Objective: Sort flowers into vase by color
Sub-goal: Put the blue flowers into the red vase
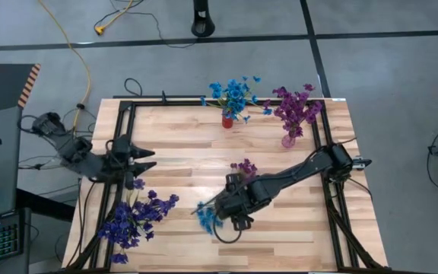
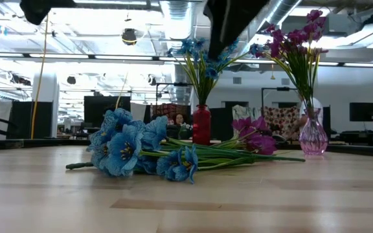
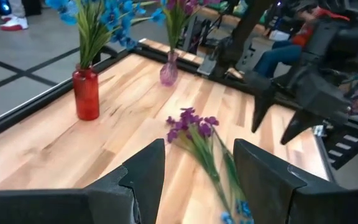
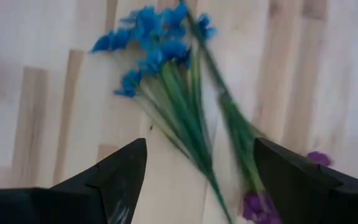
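Your right gripper hangs wide open and empty over the loose blue flowers lying mid-table, with magenta stems just beside them. Your left gripper waits open at the table's left edge, above the indigo pile.

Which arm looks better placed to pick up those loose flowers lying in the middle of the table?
Probably the right. Its open right gripper hovers directly over the loose blue flowers. The left gripper, also open, waits at the table's left edge, farther from them.
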